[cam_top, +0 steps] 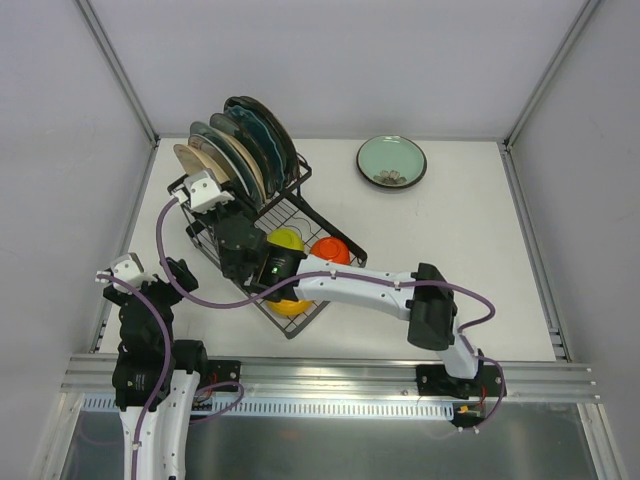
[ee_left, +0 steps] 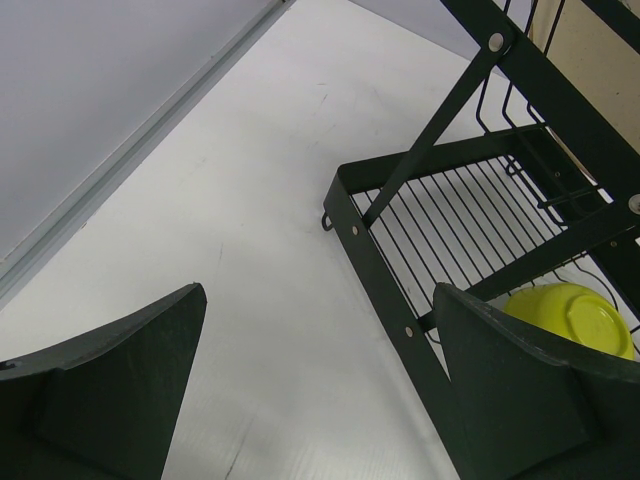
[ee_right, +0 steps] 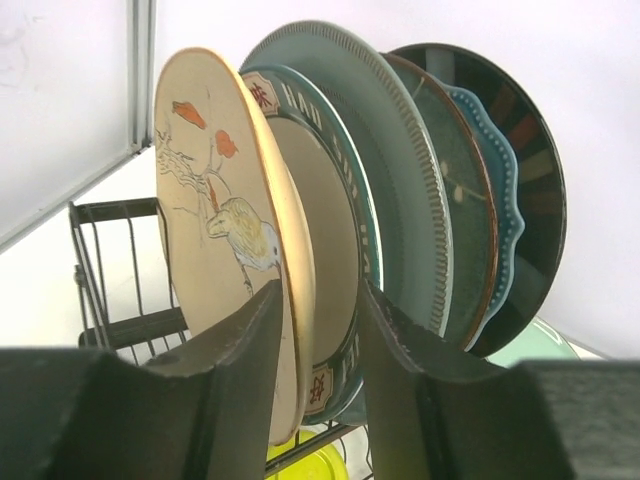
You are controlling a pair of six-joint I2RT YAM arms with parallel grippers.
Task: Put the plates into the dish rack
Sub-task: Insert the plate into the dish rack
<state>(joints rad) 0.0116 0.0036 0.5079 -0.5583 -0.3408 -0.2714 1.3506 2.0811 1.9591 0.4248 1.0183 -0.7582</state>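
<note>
White tabletop (cam_top: 450, 260), grey walls. Right gripper (ee_right: 320, 300) stood partly parted, fingers straddling the rim of cream round ceramic plate with painted bird (ee_right: 215, 230), with a gap showing on one side. That plate stood upright at the end of the row in black wire dish rack (ee_right: 100, 270). Left gripper (ee_left: 320, 340) was spread wide and empty beside the rack. Mint green glazed plate (cam_top: 391, 160) lay flat on the table, well apart.

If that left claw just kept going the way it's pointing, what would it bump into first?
The left gripper would probably hit the grey wall first, near the back left corner, though depth is hard to judge.
</note>
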